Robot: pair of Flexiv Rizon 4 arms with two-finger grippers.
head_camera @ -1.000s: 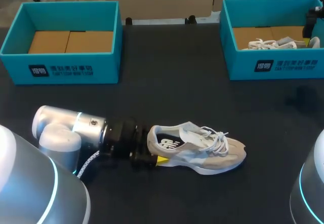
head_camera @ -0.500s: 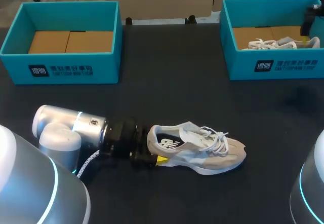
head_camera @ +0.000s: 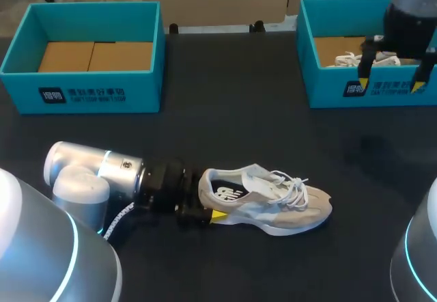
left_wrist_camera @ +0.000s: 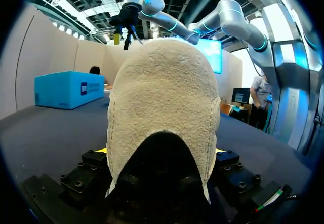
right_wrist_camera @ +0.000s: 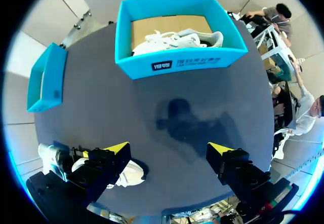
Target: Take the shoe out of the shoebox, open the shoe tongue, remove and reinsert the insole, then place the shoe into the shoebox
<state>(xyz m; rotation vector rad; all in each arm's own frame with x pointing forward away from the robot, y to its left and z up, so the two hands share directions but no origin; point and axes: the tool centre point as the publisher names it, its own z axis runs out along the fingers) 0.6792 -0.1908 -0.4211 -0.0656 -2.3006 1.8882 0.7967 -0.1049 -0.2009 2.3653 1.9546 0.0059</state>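
The left arm (head_camera: 95, 172) is laid low over the table (head_camera: 239, 131), just behind the heel of the shoe (head_camera: 273, 203). The left gripper (head_camera: 208, 214) is clamped on this heel: in the left wrist view the heel is seen between the two yellow tips, and it is pressed by one finger from each side. The shoe, beige and white, is stood on its sole near the front of the table, with the toe turned to the robot's right and the laces lying loose over the tongue. The insole (head_camera: 224, 193) is seen inside the opening. Far behind the shoe and to its left, well apart from it, the left box (head_camera: 85, 90) is placed; only its brown bottom is shown. Far behind the shoe and to its right, the right box (head_camera: 328, 87) is placed, and a second shoe (head_camera: 351, 60) is held in it. The right gripper (head_camera: 390, 83) is hung over the front wall of the right box, fingers pointed down, with its jaws wide apart.
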